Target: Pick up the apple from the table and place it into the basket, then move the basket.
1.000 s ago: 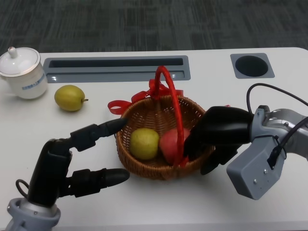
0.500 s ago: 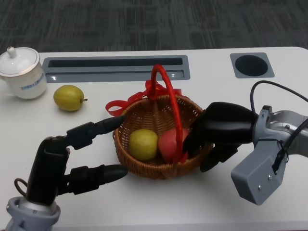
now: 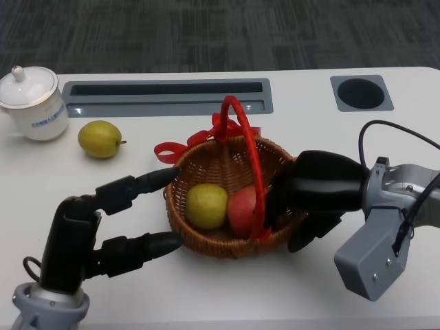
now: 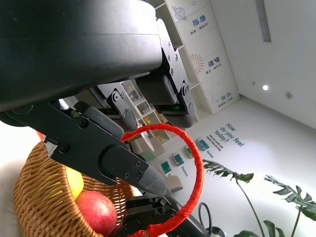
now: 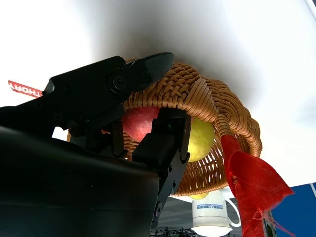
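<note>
The red apple [image 3: 240,210] lay inside the wicker basket [image 3: 206,244], on its right side against the red handle [image 3: 247,155], with a yellow-green fruit [image 3: 206,205] touching it on the left. So the first part of the task looked done, and moving the basket was what remained.

The right hand [image 3: 313,196] was at the basket's right rim, fingers curled over the edge and down inside beside the apple; the right wrist view showed a finger on each side of the woven wall, so it appeared to grip the rim. The left hand [image 3: 113,223] sat just left of the basket with its fingers spread apart, holding nothing; both fingertips were in the air well above the basket's left rim.

The basket looked light and stiff enough to slide, but the wicker would likely flex if pinched hard, and 2 round fruits would roll if it tipped. The rim on both sides seemed the safest hold, kept level. The handle, with its ribbon [image 3: 172,150], seemed thin and slippery for such fingers.

Farther left stood a second yellow fruit [image 3: 100,139] and a lidded white cup [image 3: 31,103].
</note>
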### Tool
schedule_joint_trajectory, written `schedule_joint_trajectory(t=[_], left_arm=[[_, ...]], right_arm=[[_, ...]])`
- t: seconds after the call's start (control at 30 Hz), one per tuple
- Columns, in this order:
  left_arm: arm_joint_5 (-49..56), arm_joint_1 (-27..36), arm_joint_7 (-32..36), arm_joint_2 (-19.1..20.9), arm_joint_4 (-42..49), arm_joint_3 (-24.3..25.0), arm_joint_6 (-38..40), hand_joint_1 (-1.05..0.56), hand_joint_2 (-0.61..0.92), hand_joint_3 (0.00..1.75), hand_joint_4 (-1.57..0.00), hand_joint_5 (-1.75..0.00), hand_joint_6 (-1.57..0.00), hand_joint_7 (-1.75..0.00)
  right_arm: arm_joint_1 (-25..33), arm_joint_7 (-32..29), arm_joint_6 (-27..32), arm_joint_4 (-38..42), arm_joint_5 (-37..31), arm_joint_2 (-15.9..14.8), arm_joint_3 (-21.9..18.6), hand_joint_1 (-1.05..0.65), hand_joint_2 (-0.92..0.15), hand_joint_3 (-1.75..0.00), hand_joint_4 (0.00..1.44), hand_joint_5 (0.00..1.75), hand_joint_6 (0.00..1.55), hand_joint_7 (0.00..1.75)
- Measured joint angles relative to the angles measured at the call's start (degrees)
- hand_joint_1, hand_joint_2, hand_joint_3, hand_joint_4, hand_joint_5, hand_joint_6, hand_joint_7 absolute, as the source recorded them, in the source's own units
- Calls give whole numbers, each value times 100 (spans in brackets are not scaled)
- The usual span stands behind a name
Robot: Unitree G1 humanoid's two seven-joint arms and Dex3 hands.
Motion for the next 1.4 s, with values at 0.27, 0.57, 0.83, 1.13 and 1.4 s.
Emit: schedule_joint_trajectory(t=[0.27,0.57,0.83,1.13,1.4], left_arm=[[32,-8,33,-21,38,3,-53,-48,82,0,-95,-1,-87,-1],[121,-24,95,-78,41,20,-85,-49,82,0,-97,-2,-89,-1],[147,-56,180,-127,45,60,-157,-50,84,1,-97,-1,-88,0],[165,-84,185,-109,155,122,-479,-49,84,0,-98,-1,-89,0],[172,84,219,-76,153,233,-662,-49,83,0,-99,-1,-90,-1]], right_arm=[[-28,-46,55,184,-9,50,6,-35,-92,-8,84,173,85,132],[-232,-606,567,520,-342,42,230,-28,-92,-7,85,175,89,139],[-453,-682,1213,817,-505,-20,402,-26,-82,-1,79,175,96,84],[-568,-468,2576,1150,-393,-23,281,-19,-90,-3,81,175,77,146],[-656,123,3694,1304,-14,61,-117,-31,-86,0,82,106,107,34]])
